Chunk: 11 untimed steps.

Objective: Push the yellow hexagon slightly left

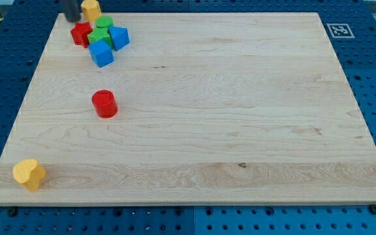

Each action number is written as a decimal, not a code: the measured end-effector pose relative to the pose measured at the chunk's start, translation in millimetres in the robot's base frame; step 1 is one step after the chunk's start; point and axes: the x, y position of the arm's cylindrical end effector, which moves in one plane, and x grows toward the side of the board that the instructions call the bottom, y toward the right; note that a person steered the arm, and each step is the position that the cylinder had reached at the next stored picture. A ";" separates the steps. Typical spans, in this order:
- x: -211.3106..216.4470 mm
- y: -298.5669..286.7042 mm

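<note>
The yellow hexagon (91, 8) sits at the top left edge of the wooden board (227, 117), partly cut off by the view's top. My tip (71, 19) is the lower end of a dark rod just to the left of the hexagon, very close to it or touching it. The tip is also just above the red star-like block (80, 34).
Just below the hexagon is a tight cluster: a green block (104, 25), a second green block (98, 36), a blue block (119, 37) and a blue cube (101, 55). A red cylinder (104, 104) stands alone lower down. A yellow heart-like block (29, 174) lies at the bottom left corner.
</note>
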 end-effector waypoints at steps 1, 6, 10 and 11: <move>-2.7 0.5; 59.6 179.3; -1.4 149.2; -1.2 142.3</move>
